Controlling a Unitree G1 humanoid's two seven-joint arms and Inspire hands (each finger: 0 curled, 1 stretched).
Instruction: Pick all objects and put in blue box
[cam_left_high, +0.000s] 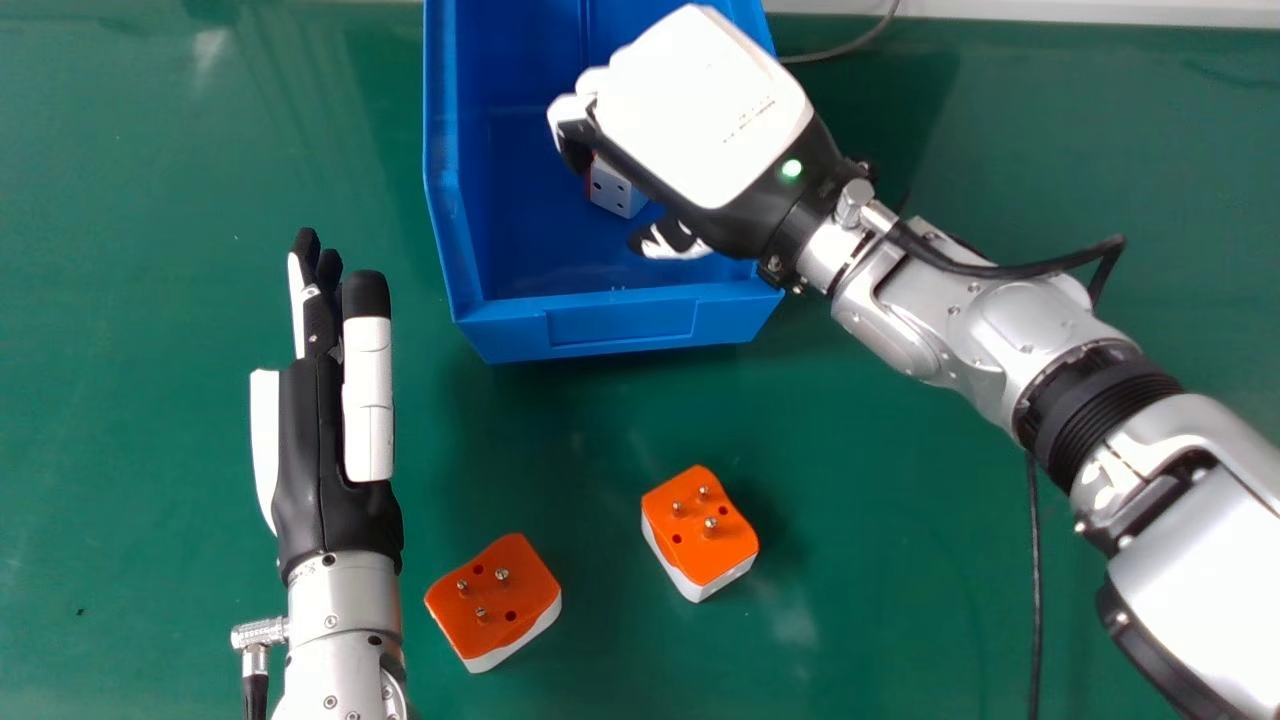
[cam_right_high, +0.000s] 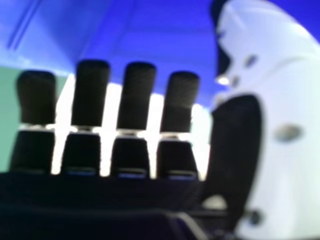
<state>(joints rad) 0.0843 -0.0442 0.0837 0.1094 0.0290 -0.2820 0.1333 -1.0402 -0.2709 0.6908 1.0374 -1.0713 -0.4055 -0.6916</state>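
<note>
Head view's up on the robot's head, looking forward and down at a glossy green tabletop (cam_left_high: 150, 420). It's far enough back to fit most of an open blue plastic box (cam_left_high: 620, 322), though the far end gets cut off. The other cam sits right at the black and white right hand (cam_left_high: 700, 110), super close to its black fingers (cam_right_high: 91, 95) and white thumb (cam_right_high: 285, 100), and looks out past them at blue box surfaces. Both views share that hand, part of the box and some green.
</note>
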